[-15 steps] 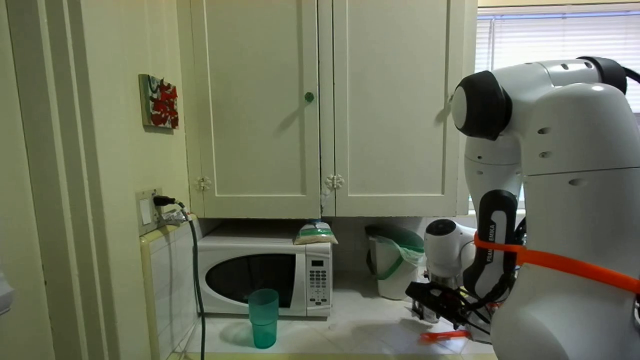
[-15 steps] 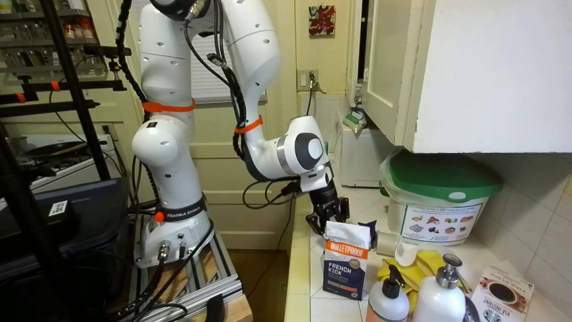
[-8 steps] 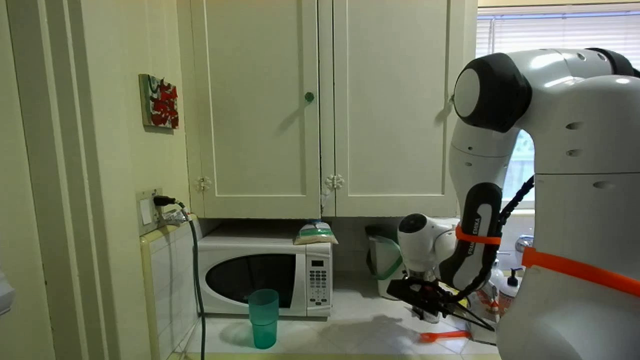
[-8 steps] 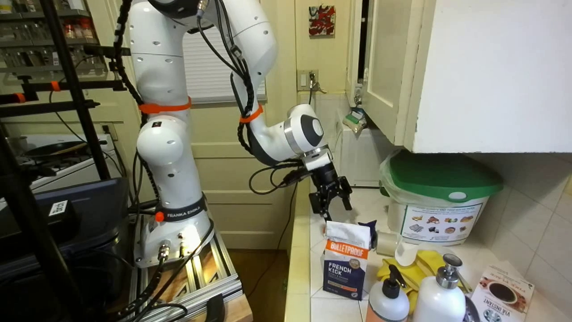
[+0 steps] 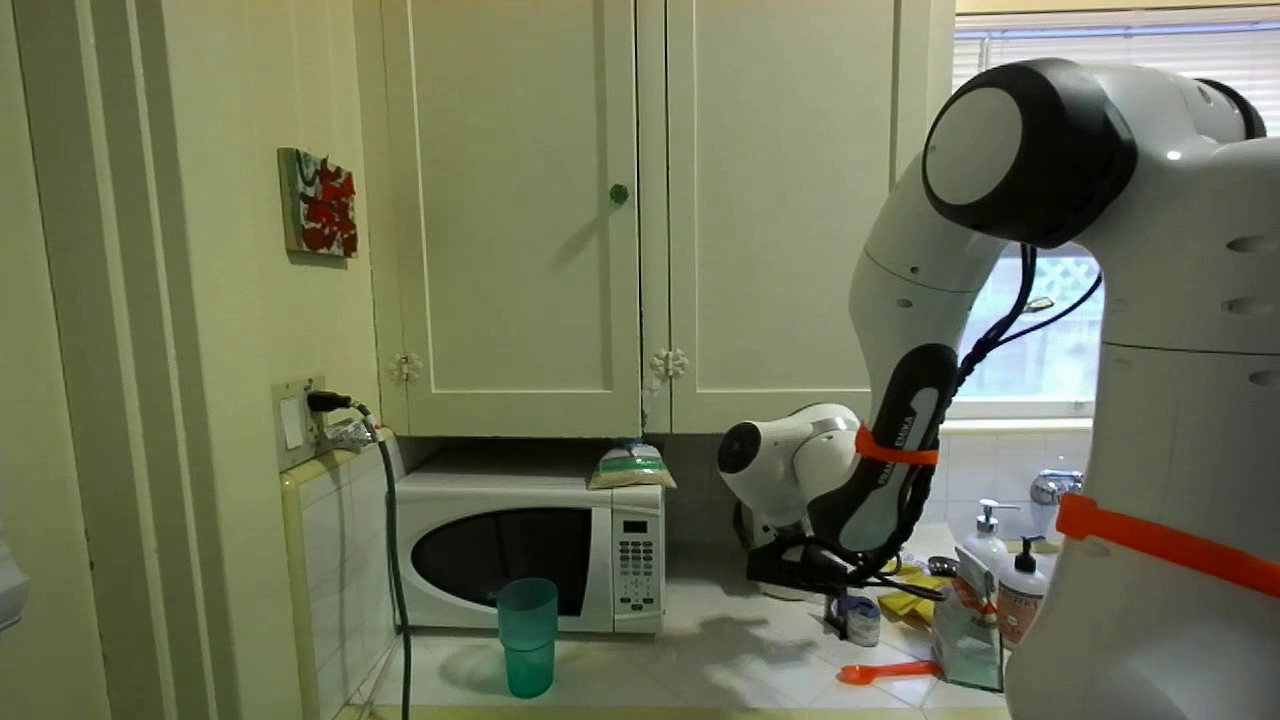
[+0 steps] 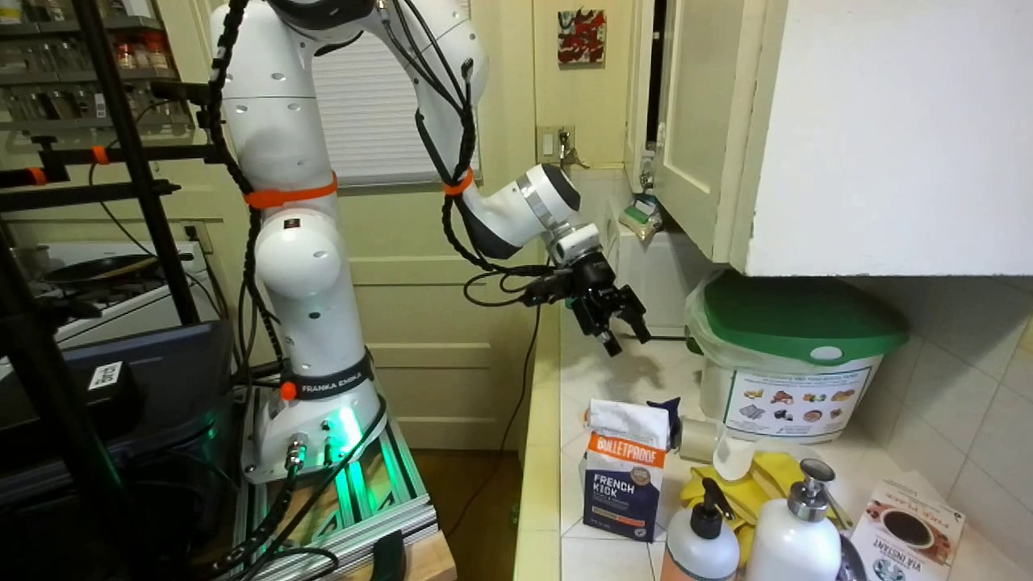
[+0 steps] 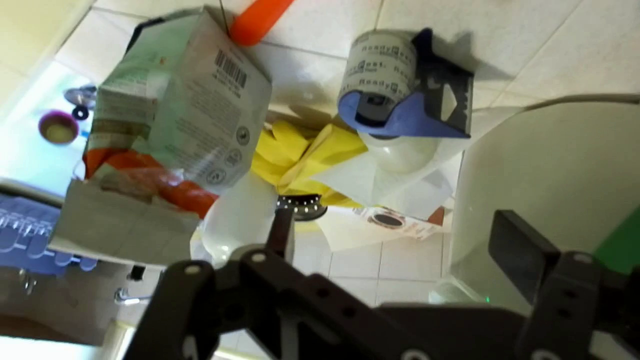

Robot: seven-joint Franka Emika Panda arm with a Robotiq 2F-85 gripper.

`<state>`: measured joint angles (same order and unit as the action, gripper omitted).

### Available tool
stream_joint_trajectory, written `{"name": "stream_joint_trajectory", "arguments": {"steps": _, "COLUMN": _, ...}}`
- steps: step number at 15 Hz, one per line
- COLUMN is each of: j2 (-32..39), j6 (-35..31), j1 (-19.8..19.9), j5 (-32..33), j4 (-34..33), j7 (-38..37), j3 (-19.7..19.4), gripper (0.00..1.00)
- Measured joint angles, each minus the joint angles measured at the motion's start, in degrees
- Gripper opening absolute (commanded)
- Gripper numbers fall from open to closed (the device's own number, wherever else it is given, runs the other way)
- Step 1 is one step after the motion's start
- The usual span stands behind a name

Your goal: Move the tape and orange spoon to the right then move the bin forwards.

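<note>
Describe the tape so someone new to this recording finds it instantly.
Start at the green-topped bin on the counter. Between it and the Bulletproof bag sits the tape. Unlike both neighbours, it is a small, pale printed roll in a blue-purple dispenser.

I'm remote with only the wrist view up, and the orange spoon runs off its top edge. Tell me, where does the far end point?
Observer: An exterior view shows the whole orange spoon lying on the counter, its far end pointing toward the side where the teal cup stands.
Operator: Is my gripper resting on anything?
Observer: No, in an exterior view the open gripper hangs above the counter.
Operator: I only get part of the bin. Is it covered?
Observer: Yes, an exterior view shows a green lid over the bin.
</note>
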<state>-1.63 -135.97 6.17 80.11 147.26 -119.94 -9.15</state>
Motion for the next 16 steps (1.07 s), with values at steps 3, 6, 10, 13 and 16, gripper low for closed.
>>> {"name": "stream_joint_trajectory", "arguments": {"steps": 3, "j2": 0.36, "j6": 4.89, "j1": -0.4, "j5": 3.14, "j4": -2.33, "j7": 0.24, "j3": 1.94, "gripper": 1.0}}
{"name": "stream_joint_trajectory", "arguments": {"steps": 6, "j2": 1.27, "j6": 4.91, "j1": -0.31, "j5": 4.88, "j4": -3.63, "j7": 0.32, "j3": 1.98, "gripper": 1.0}}
{"name": "stream_joint_trajectory", "arguments": {"steps": 10, "j2": 1.52, "j6": 4.91, "j1": -0.29, "j5": 5.02, "j4": -3.7, "j7": 0.32, "j3": 1.98, "gripper": 1.0}}
{"name": "stream_joint_trajectory", "arguments": {"steps": 13, "j2": 1.52, "j6": 4.91, "j1": -0.29, "j5": 5.03, "j4": -3.88, "j7": 0.37, "j3": 2.08, "gripper": 1.0}}
{"name": "stream_joint_trajectory", "arguments": {"steps": 16, "j2": 1.52, "j6": 4.91, "j1": -0.29, "j5": 5.03, "j4": -4.04, "j7": 0.37, "j3": 2.12, "gripper": 1.0}}
